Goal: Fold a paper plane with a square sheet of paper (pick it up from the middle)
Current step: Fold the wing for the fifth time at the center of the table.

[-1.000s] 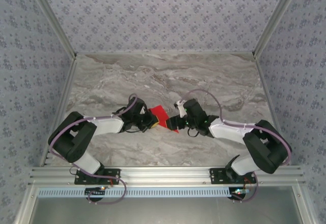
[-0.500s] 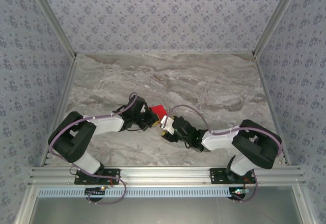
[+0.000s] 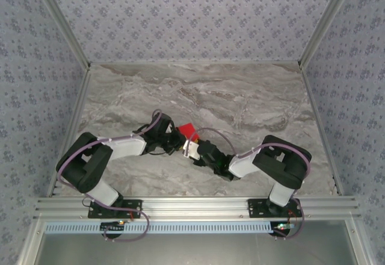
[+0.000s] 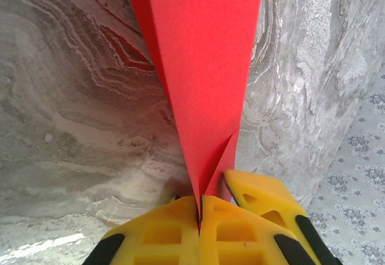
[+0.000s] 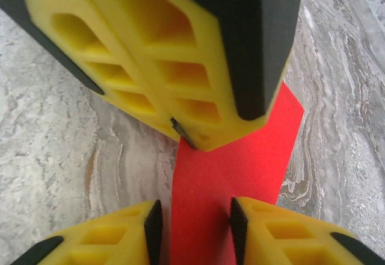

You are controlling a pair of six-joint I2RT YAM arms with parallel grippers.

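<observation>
The square sheet of paper [image 3: 188,129] is bright red and folded into a narrow pointed strip with a centre crease [image 4: 204,66]. My left gripper [image 4: 200,208] is shut on its narrow end, and the paper fans out away from the fingers above the marble. My right gripper [image 5: 195,223] faces the left one [image 5: 186,135] with the red strip [image 5: 240,156] lying between its pads. Its jaws stand apart: the left pad is clear of the paper and the right pad is at its edge. One right finger [image 4: 264,199] shows beside the left fingers. From above, both grippers [image 3: 179,141] [image 3: 191,149] meet at mid-table.
The grey marble table [image 3: 252,102] stretches behind and to both sides of the arms. Patterned walls enclose it at the back and sides. An aluminium rail [image 3: 198,205] runs along the near edge by the arm bases.
My right arm has swung left and nearer, bringing its gripper up against the left one over the paper, and its jaws have narrowed. The left gripper has kept its hold and barely moved.
</observation>
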